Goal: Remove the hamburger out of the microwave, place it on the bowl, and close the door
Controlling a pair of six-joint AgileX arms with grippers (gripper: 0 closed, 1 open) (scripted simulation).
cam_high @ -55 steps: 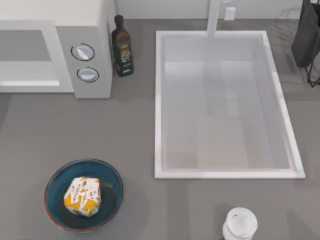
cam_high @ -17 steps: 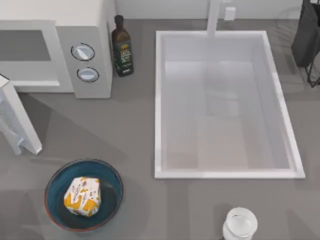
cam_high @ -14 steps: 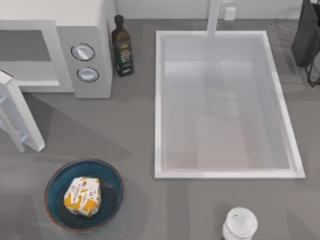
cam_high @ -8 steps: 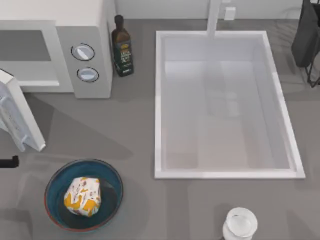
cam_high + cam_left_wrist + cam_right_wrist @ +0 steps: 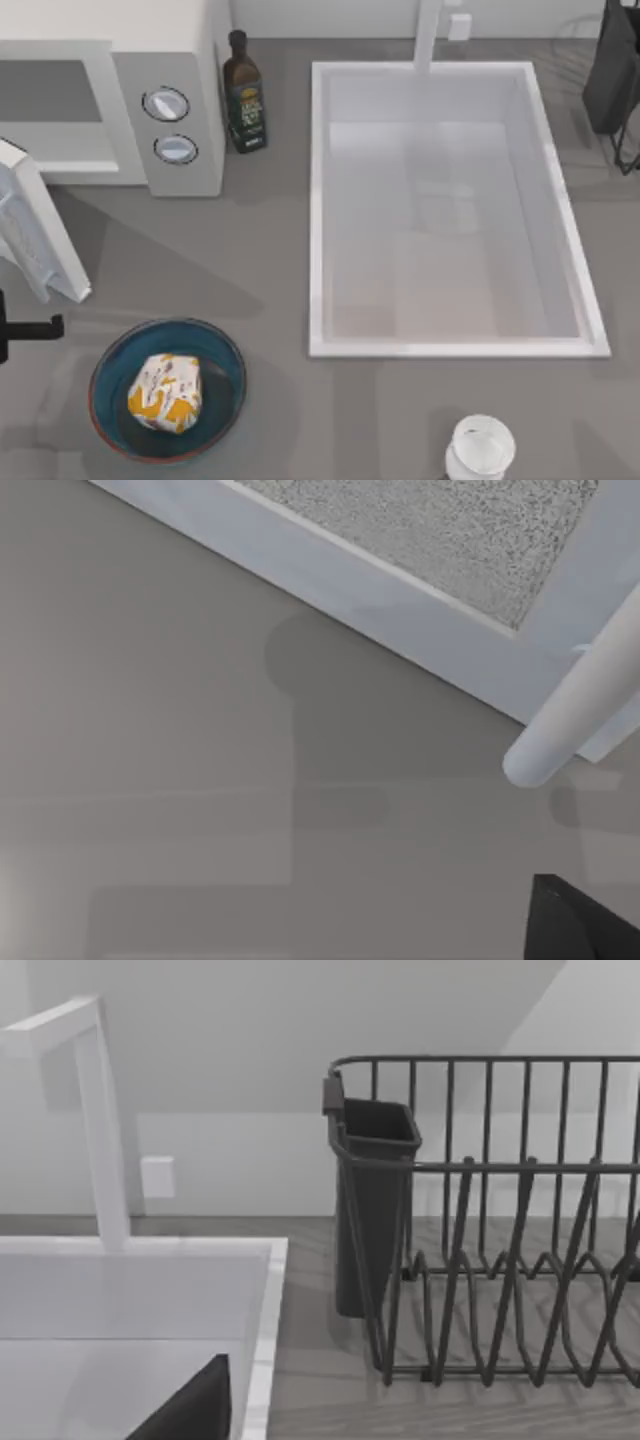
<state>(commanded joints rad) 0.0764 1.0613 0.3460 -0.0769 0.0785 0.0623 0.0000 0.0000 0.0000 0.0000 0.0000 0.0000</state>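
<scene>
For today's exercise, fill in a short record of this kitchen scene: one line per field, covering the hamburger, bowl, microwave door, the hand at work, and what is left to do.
hamburger: wrapped, resting inside the bowl
bowl: on the counter, in front of the microwave
door: swung open, not shut
left hand: at the table's left edge, beside the door's free end
remaining: close the door

The half-open door (image 5: 35,235) juts over the counter, narrowing the passage between microwave (image 5: 150,90) and bowl (image 5: 225,350).

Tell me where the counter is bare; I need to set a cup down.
Bare counter lies between the microwave, the bowl and the sink, and in front of the sink left of the white jar. It is crowded by the open door, where the left end effector sits.
</scene>
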